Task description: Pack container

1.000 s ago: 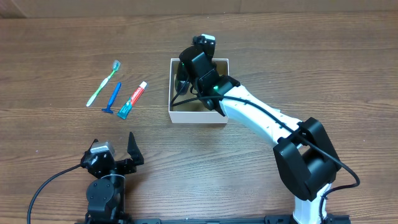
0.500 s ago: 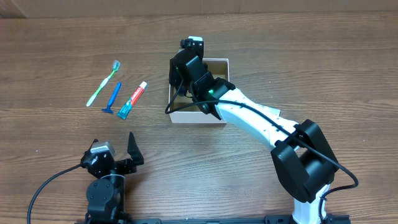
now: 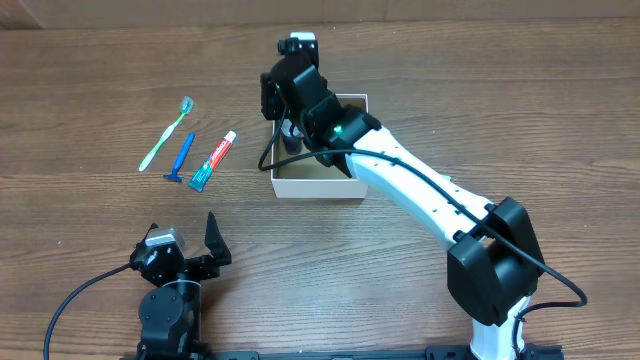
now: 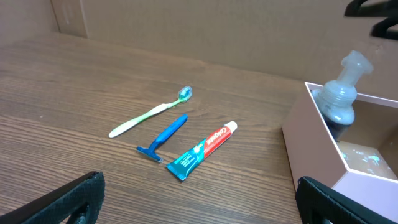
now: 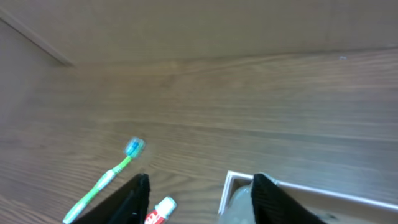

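The container is a square white box with a brown floor, at the table's middle. A dark pump bottle stands upright in its far left corner. My right gripper hovers above that corner, open and empty. In its wrist view the open fingers frame the container's corner and the bottle's top. A green toothbrush, a blue razor and a toothpaste tube lie left of the container. My left gripper is open and empty near the front edge.
The left wrist view shows the toothbrush, razor and toothpaste on the wood, with the container's wall and bottle at right. A cardboard wall stands behind the table.
My right gripper has risen and moved left and farther back from inside the container. The bottle now stands free in the box's corner. The left arm has not moved.
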